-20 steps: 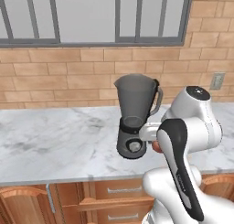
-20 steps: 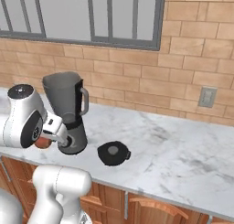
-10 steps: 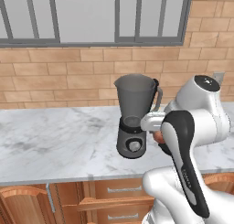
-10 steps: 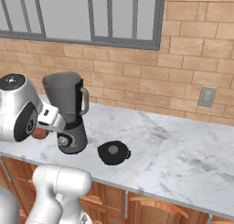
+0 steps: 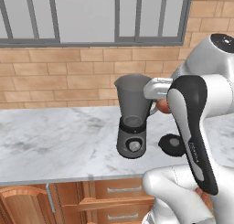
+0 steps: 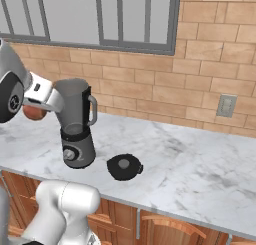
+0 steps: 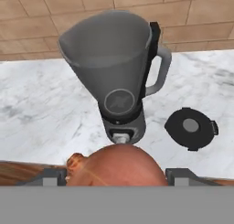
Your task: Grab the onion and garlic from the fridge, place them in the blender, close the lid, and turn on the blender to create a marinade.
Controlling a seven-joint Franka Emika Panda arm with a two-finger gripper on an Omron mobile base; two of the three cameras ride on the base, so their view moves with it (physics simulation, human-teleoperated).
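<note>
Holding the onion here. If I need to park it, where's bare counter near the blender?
Bare marble lies left of the blender, from its base to the frame's edge, and right of the lid toward the wall outlet. It is crowded between blender and lid, and the gripper holds the onion beside the blender.

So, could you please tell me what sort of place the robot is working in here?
A home kitchen, rendered: a marble counter with wooden drawers beneath, a brick wall under a window, and a blender with its lid beside it.
</note>
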